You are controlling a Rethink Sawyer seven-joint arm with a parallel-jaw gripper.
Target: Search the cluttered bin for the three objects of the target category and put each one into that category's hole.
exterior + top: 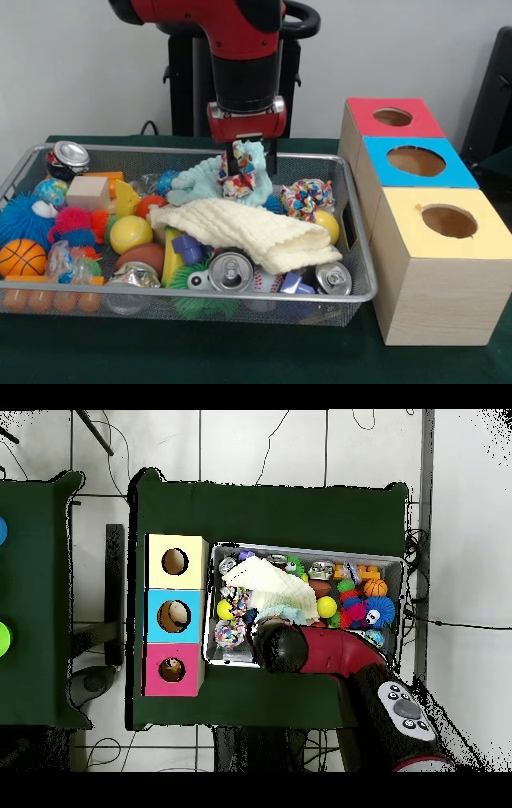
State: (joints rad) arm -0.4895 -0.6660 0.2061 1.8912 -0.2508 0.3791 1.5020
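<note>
The large shallow silver wire-mesh bin sits on the dark green cloth-covered surface, filling the left and middle of the front view. At its left end lie a blue spiky rubber ball, a small orange basketball and, in the far corner, a crushed metal can. Nearer the middle are a pale wooden cube and a plain yellow ball. A folded cream knitted cloth lies across the centre, with a silver drink can just in front of it.

Above the cloth, the red and black arm comes down into the bin's far side. Its end effector is closed around a small multicoloured knotted rope toy, beside a crumpled pale turquoise fuzzy cloth. A second multicoloured rope ball lies to the right.

Further right stand three pale wooden boxes in a row: yellow-topped box nearest, blue-topped box in the middle, and the red-topped box farthest, its round hole well apart from the end effector.
</note>
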